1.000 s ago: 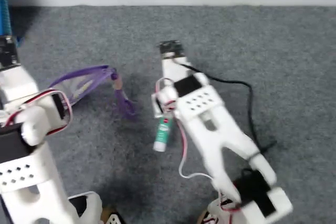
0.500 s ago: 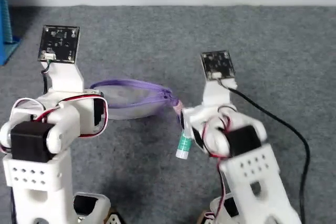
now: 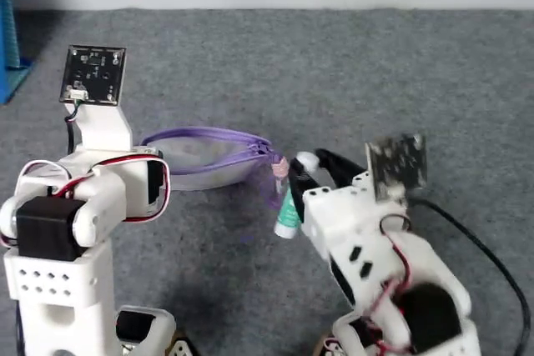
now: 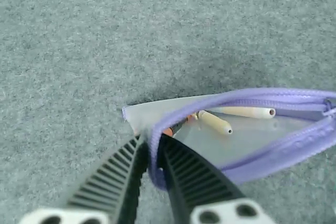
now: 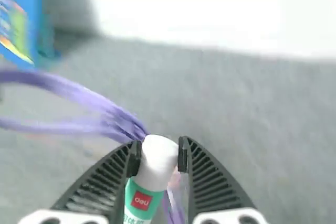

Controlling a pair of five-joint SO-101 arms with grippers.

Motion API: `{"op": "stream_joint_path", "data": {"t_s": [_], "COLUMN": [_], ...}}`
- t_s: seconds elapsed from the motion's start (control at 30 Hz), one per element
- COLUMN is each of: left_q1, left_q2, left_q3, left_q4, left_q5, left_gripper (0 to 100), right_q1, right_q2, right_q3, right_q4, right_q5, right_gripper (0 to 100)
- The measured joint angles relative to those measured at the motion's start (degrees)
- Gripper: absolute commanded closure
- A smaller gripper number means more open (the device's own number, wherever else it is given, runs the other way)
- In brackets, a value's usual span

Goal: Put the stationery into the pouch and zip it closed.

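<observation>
**Pouch held open, glue stick at its mouth**

The left gripper (image 4: 152,148) pinches the purple pouch (image 4: 252,140) at its left end, so the mouth gapes, pens (image 4: 214,122) inside; the right gripper (image 5: 157,150) clasps a glue stick (image 5: 149,174) at the pouch's right, zip end, apparently ready to feed it in.

Rough grey carpet-like cloth (image 3: 434,64) lies under a frosted, translucent plastic pouch (image 4: 252,136) edged with purple woven zip tape (image 4: 273,97), and the white-and-green plastic glue stick (image 5: 151,169) looks smooth.
</observation>
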Motion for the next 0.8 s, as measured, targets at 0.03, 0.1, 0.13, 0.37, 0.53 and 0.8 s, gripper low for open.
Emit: {"op": "stream_joint_path", "data": {"t_s": [0.03,0.1,0.13,0.37,0.53,0.8], "left_q1": [0.0,0.0,0.0,0.0,0.0,0.0], "left_q2": [0.0,0.0,0.0,0.0,0.0,0.0], "left_q3": [0.0,0.0,0.0,0.0,0.0,0.0], "left_q4": [0.0,0.0,0.0,0.0,0.0,0.0], "left_q5": [0.0,0.0,0.0,0.0,0.0,0.0], "left_gripper": [99,99,99,99,99,99], "right_q1": [-1.1,-3.7,-4.5,-8.6,-9.5,-9.5], "right_q2": [-1.0,-2.3,-2.5,-2.1,-2.0,9.4], "right_q3": [0.0,0.0,0.0,6.2,15.4,18.7], "right_q4": [-1.8,-6.2,-8.7,-31.2,-52.5,-73.5], "right_q5": [0.0,0.0,0.0,0.0,0.0,2.5], "right_gripper": [99.1,99.1,99.1,99.1,99.1,99.1]}}
